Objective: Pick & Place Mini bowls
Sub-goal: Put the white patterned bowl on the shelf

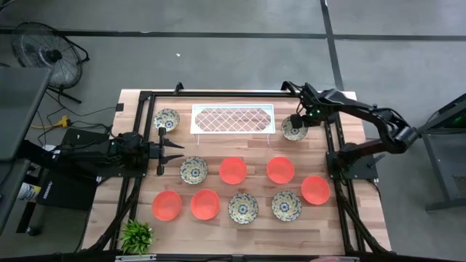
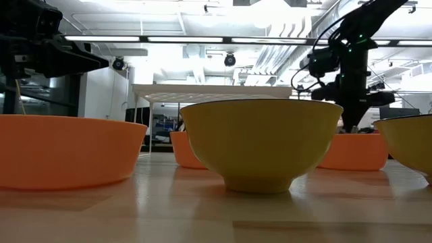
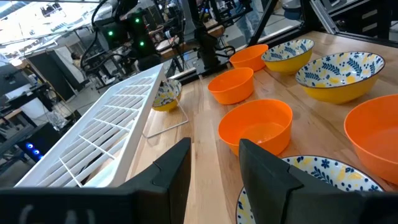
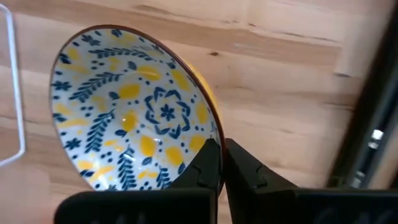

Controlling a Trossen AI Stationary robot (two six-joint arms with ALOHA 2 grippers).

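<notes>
Several mini bowls stand on the wooden table: floral ones [image 1: 167,118] [image 1: 194,169] [image 1: 242,207] and plain orange ones [image 1: 233,169] [image 1: 280,169] [image 1: 167,205]. My right gripper [image 4: 221,146] points down at the far right, beside the white tray [image 1: 233,118]. It is shut on one floral bowl [image 1: 294,129], whose patterned inside fills the right wrist view [image 4: 134,112]. My left gripper [image 3: 214,168] waits open and level at the table's left, with its fingers well above the height of a floral bowl [image 3: 323,177] just beside them. My right gripper pinches the floral bowl's rim [image 4: 216,132] between its two fingers, one finger [image 4: 208,165] inside the bowl and the other [image 4: 242,168] outside. The fingers come from above, pointing down. Whether the bowl's base still rests on the table, I cannot tell.
The white lattice tray stands on thin wire legs [image 3: 165,127] at the table's far middle. A small green plant [image 1: 136,234] sits at the near left corner. Black frame rails [image 1: 336,167] run along both sides of the table. Bare wood lies between the tray and the bowl rows.
</notes>
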